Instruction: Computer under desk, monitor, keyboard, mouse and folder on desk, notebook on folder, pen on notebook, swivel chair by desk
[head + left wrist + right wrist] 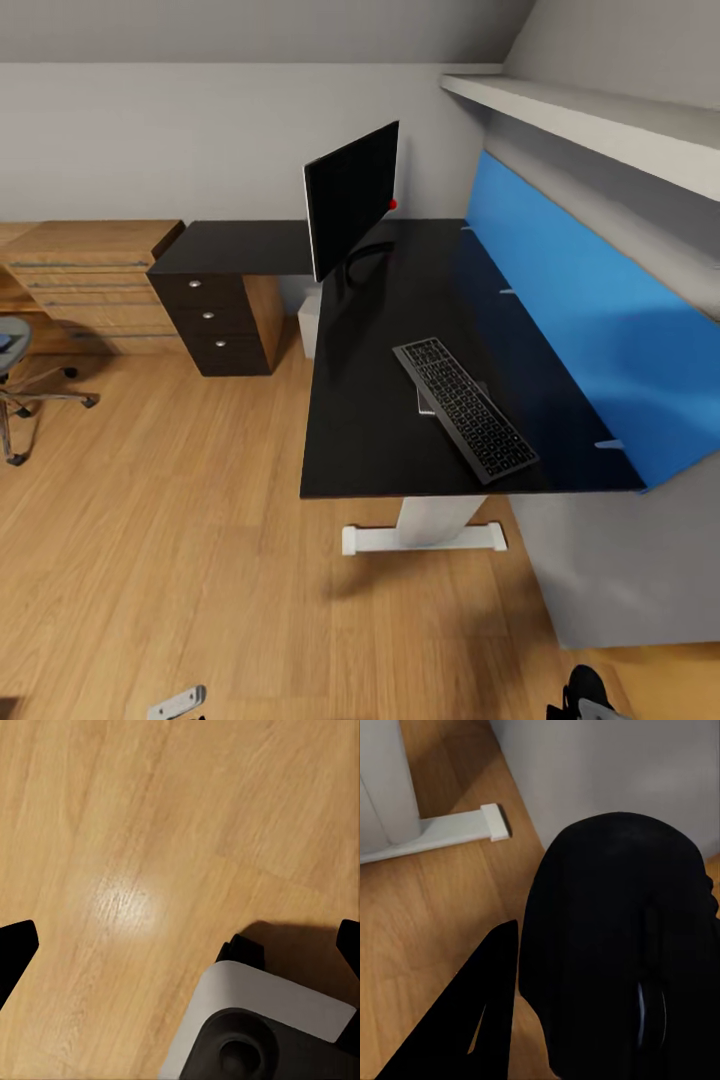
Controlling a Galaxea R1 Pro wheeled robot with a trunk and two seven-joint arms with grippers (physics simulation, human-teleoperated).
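The black-topped desk point(370, 440) stands ahead against the blue wall panel. On it the monitor point(350, 198) stands upright near the back, and the keyboard point(465, 408) lies slanted near the front, one edge resting on a pale flat thing point(424, 401). The pale computer point(309, 322) sits under the desk. The swivel chair point(14, 385) is cut off at the far left. My right gripper point(577, 1035) is shut on the black mouse point(615, 945), low beside the desk's white foot point(450, 829). My left gripper point(180, 945) hangs open over bare floor. A bit of the folder shows on the chair; notebook and pen are out of view.
A dark drawer unit point(215, 320) with silver knobs carries the desk's far wing, and a light wooden cabinet point(90, 280) stands left of it. A grey wall block point(620, 560) sits right of the desk's front end. Wood floor stretches in front of and left of the desk.
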